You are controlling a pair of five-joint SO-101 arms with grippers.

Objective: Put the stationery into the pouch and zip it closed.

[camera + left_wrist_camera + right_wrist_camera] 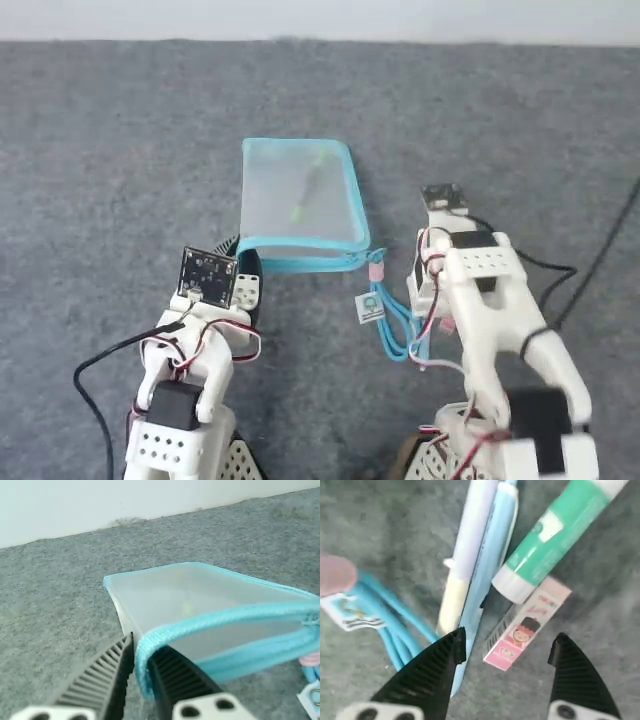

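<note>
The translucent pouch (pixel 300 205) with blue trim lies on the grey mat with its near edge held up, and a green pen (pixel 308 190) shows inside it. My left gripper (pixel 141 655) is shut on the pouch's blue zipper edge (pixel 210 622) at its near corner (pixel 250 268). My right gripper (pixel 510 645) hangs open just above loose stationery: a pink eraser (pixel 527 625), a green glue stick (pixel 555 535), a pale pen (pixel 470 545) and a light blue pen (pixel 490 575). The eraser lies between the open jaws. In the high view the right arm (pixel 470 275) covers these items.
A blue cord loop (pixel 395 325) with a paper tag (pixel 370 307) and a pink zipper pull (pixel 377 268) trails from the pouch's right corner toward the right arm. A white wall edge (pixel 320 20) borders the mat at the back. Black cables run beside both arms.
</note>
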